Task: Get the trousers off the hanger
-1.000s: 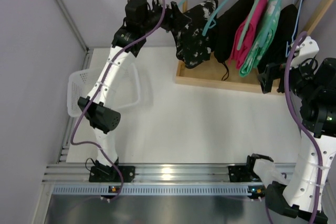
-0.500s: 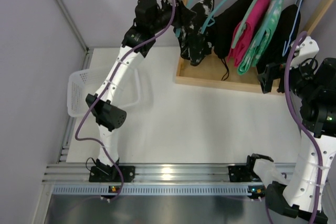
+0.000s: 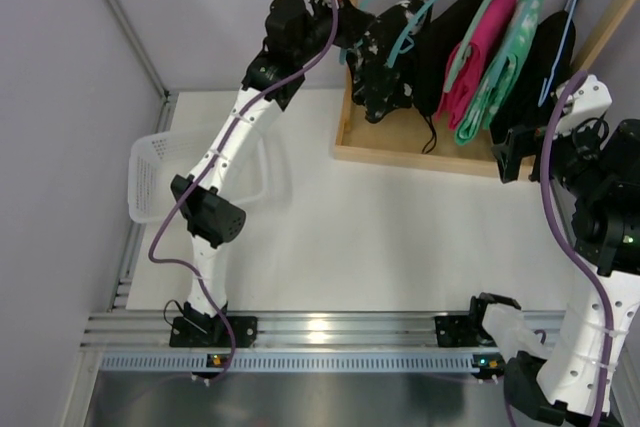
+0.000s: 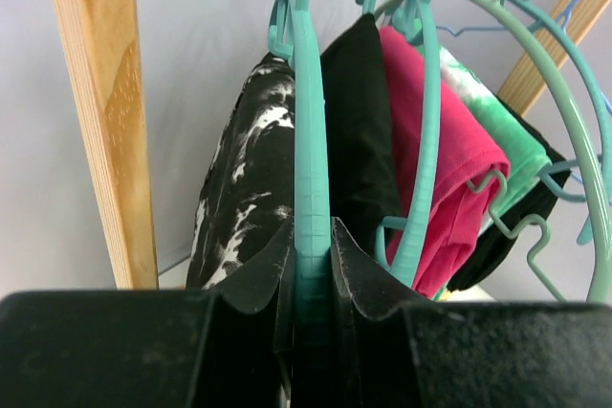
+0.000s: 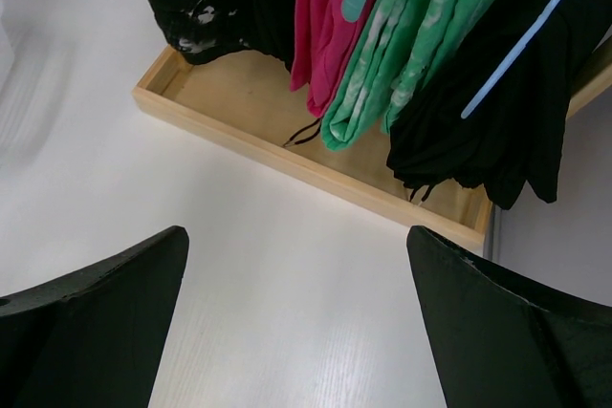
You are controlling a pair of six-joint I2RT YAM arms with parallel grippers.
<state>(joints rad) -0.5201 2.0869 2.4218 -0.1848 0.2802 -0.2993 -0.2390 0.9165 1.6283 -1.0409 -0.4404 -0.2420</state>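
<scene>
On my left wrist camera the left jaws are closed on the thin teal plastic clothes hanger (image 4: 308, 140). Its flat bar runs up between the two black fingers (image 4: 256, 279), and both press against it. The soft black trousers with the white marbled print (image 4: 244, 179) hang on that hanger, draped to its left side, just beside the upright wooden post (image 4: 100, 112) of the rack. From the overhead camera I see the left arm (image 3: 235, 137) stretched far forward and up to the rack's left end, where the trousers (image 3: 385, 57) hang over the shallow wooden tray (image 3: 420, 162). To their right on the rail hang a plain black garment (image 4: 354, 112), a pink one (image 4: 430, 140) and a green-and-white one (image 4: 488, 131), each on its own hanger.

The right jaws are wide open with nothing between them. They hover above the white counter (image 5: 191, 179), near the tray's front edge. A white plastic basket (image 3: 150, 172) sits at the counter's left edge.
</scene>
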